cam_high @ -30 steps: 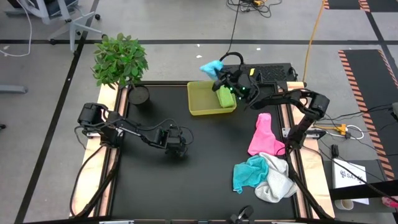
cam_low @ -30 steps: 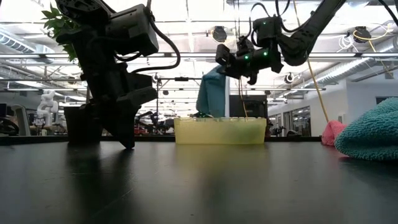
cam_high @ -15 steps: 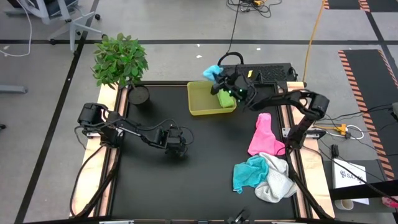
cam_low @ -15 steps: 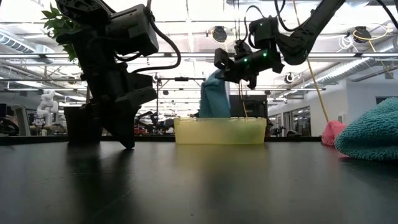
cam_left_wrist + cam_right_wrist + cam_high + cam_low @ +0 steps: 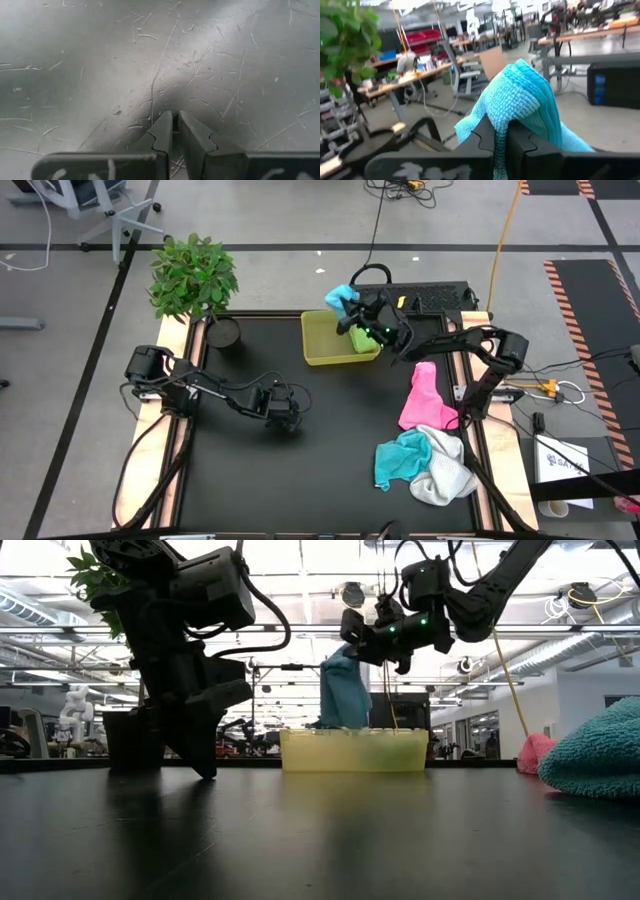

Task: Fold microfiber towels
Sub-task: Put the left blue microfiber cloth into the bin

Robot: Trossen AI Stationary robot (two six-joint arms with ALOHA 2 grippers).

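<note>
Right wrist view: nubby light blue towel [image 5: 520, 95]

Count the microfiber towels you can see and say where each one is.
5: light blue towel held by the right gripper above the tray; lime green towel inside it; pink towel, teal towel and white towel piled right.

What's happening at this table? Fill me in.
The right claw is shut on a light blue towel and holds it up over the far side of the yellow-green tray, where a lime green towel lies. The left claw sits low over the bare black table, holding nothing. Pink, teal and white towels lie heaped unfolded at the right.
</note>
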